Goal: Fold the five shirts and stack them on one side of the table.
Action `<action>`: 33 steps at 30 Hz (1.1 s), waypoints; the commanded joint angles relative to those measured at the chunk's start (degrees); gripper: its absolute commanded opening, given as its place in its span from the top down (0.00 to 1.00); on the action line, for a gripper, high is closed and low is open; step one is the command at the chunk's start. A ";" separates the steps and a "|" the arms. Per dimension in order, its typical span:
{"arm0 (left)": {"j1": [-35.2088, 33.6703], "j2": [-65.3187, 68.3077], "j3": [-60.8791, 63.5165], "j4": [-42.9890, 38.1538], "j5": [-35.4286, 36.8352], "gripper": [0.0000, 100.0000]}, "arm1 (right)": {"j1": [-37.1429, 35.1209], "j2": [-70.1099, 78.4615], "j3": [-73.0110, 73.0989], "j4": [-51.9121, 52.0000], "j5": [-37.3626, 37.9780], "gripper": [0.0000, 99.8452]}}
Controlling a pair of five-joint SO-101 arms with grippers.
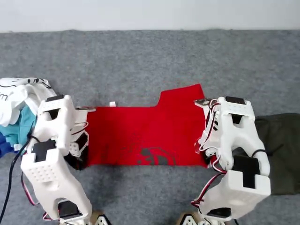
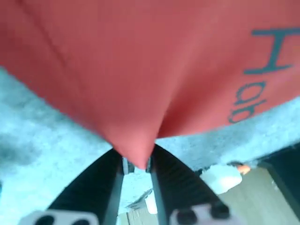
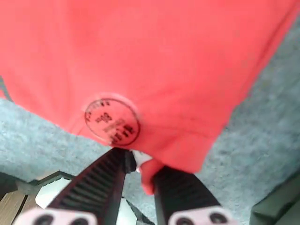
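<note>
Left gripper [image 2: 137,161] clamped on my near corner of the red shirt [image 1: 140,131] | right gripper [image 3: 140,165] nipping the other near hem, so both ends should lift level | shirt flat mid-frame | pile [image 1: 16,105] waiting far left, dark shirt [image 1: 281,140] right edge

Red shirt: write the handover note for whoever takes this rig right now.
Grippers: left gripper shut on a pinched edge of the red shirt; right gripper shut on its hemmed edge.
Things: red shirt spread on the grey table cover between the arms. A dark green shirt lies flat at one table end, a crumpled white and teal pile at the other.
Done: nothing stacked yet.
Left: finish this fold, fold the pile, stack all on one side.
</note>
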 commanded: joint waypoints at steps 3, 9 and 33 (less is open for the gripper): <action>-2.11 -0.53 7.69 1.49 -3.87 0.99 | 5.05 -3.03 -0.09 4.62 3.60 0.99; -8.97 -0.44 9.01 -0.88 -4.31 0.99 | 10.95 -3.03 0.00 5.93 7.21 0.99; -8.53 -0.53 -1.71 2.29 -6.51 0.89 | 9.27 -2.95 -17.23 18.68 4.75 0.81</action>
